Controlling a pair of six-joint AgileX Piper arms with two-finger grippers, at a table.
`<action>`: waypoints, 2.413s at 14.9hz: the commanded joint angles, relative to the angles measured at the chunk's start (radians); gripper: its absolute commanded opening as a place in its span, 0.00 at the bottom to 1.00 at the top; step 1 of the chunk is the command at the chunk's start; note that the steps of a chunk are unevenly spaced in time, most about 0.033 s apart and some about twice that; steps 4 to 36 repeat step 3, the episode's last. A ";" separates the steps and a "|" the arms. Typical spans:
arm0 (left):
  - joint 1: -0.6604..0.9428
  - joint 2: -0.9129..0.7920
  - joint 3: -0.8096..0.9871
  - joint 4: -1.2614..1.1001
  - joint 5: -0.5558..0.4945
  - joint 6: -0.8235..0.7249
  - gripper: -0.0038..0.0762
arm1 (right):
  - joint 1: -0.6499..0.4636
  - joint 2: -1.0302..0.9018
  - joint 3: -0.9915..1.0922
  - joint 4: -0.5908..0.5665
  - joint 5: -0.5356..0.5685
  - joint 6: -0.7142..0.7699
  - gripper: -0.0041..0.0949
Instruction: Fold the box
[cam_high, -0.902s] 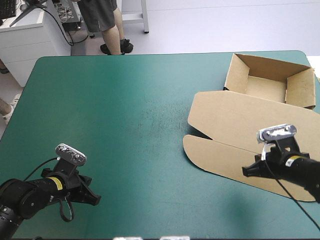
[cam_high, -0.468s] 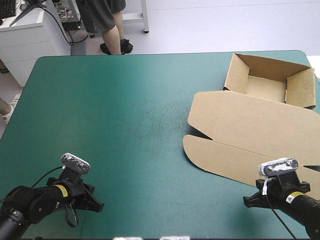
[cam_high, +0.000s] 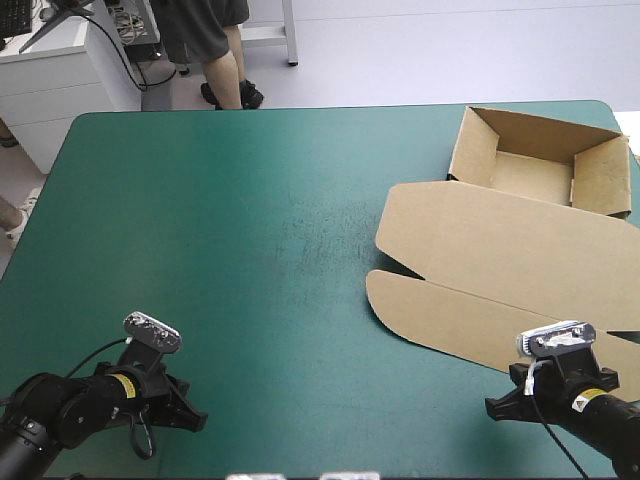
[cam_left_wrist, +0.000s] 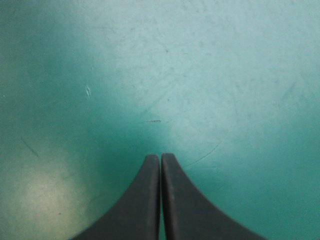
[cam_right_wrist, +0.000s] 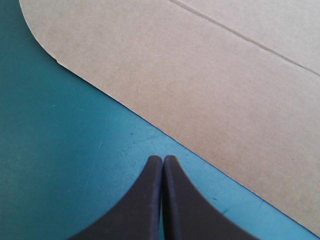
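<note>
Box (cam_high: 500, 250) 2 o'clock: open tray, lid flat. L gripper (cam_left_wrist: 160, 156) (7 o'clock) and R gripper (cam_right_wrist: 163, 157), 5 o'clock: tips pressed together, empty.

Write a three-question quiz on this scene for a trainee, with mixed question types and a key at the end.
1. True or false: the right tool is shut on the box.
2. Multiple choice: how does the box stand?
A. one flat sheet, no walls raised
B. an open tray at the far right, its lid flat on the table
C. tipped on its side
3. Short answer: what lies under the left tool?

Key
1. False. It is shut with nothing in it, over the table just off the lid's near edge.
2. B.
3. Only the teal-green cover.
</note>
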 joint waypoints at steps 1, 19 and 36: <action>-0.005 -0.007 -0.024 -0.025 -0.022 0.002 0.04 | 0.004 0.002 -0.026 0.015 -0.039 0.001 0.02; -0.005 -0.007 -0.024 -0.025 0.003 0.002 0.04 | 0.004 0.002 -0.026 0.043 -0.037 0.058 0.02; -0.005 -0.007 -0.024 -0.025 0.003 0.002 0.04 | 0.004 0.002 -0.026 0.043 -0.037 0.058 0.02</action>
